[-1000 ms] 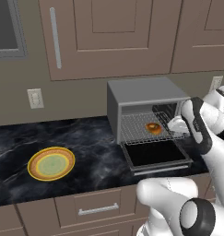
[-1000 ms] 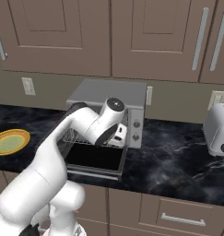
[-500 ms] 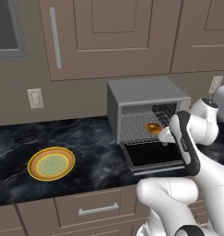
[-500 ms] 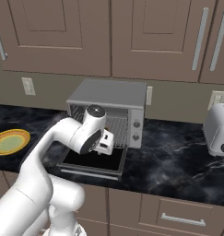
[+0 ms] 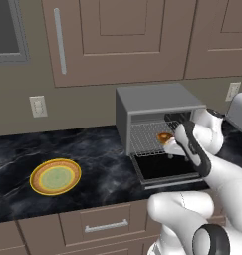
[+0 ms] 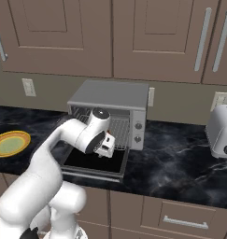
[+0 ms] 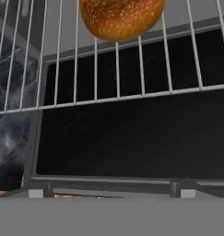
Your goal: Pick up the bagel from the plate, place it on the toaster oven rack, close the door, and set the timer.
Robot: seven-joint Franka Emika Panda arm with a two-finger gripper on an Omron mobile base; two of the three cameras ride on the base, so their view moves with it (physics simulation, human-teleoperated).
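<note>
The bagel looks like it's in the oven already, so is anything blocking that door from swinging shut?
Yes. The bagel lies on the rack, but the open gripper and arm hang over the lowered door.

Lighting is flat and even across all three views, typical rendered look, no obvious single source and no hard cast shadows. The cabinets [image 5: 117, 40] read as soft matte brown with only faint shading in the panel grooves. The dark marble worktop [image 5: 87, 149] has pale veining but no real glare. The white arm gets gentle shading on its rounded parts. The toaster oven [image 6: 110, 100] interior goes dark under its roof. In the hand view the bagel [image 7: 120, 16] is bright and a bit soft, the rack [image 7: 118, 69] wires look slightly fuzzy, and the door [image 7: 132, 138] glass is nearly black with a faint sheen. Base views are low-res and slightly blurry, with no edge distortion.
</note>
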